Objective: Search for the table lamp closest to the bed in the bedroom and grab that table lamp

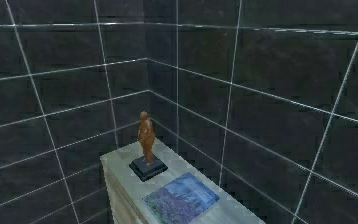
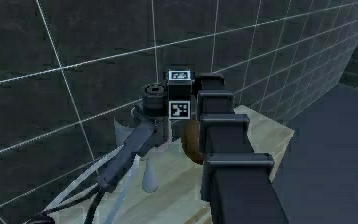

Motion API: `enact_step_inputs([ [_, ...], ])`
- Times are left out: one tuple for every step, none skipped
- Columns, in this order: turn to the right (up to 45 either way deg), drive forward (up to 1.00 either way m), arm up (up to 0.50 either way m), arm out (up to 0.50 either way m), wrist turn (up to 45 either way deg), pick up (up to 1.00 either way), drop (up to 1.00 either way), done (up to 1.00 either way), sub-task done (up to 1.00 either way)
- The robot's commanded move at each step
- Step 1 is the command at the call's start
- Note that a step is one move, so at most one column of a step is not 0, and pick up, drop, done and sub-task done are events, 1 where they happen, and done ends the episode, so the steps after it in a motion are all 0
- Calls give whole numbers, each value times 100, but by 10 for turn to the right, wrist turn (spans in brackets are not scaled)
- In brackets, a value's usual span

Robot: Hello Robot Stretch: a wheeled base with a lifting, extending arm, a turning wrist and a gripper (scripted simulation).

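Dark tiled walls (image 1: 267, 80) meet in a corner, with a pale table (image 1: 122, 172) against them. Arm (image 2: 232, 165) reaches out over the tabletop. End effector (image 2: 107, 182): cannot tell opening or hold. Brown statuette (image 1: 144, 135) and a flat blue item (image 1: 182, 193) are on the table. Lamp location: cannot tell.

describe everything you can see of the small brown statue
The statue is a slim reddish-brown standing figure, looking like wood or clay, upright on a dark square base. The base sits flat on a pale cabinet top, close to the corner of dark tiled walls. A bluish flat booklet lies just in front of it; whether they touch is unclear.
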Motion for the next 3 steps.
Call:
enact_step_inputs([
  [0,0,0,0,450,0,0,0,0],
  [0,0,0,0,450,0,0,0,0],
  [0,0,0,0,180,0,0,0,0],
])
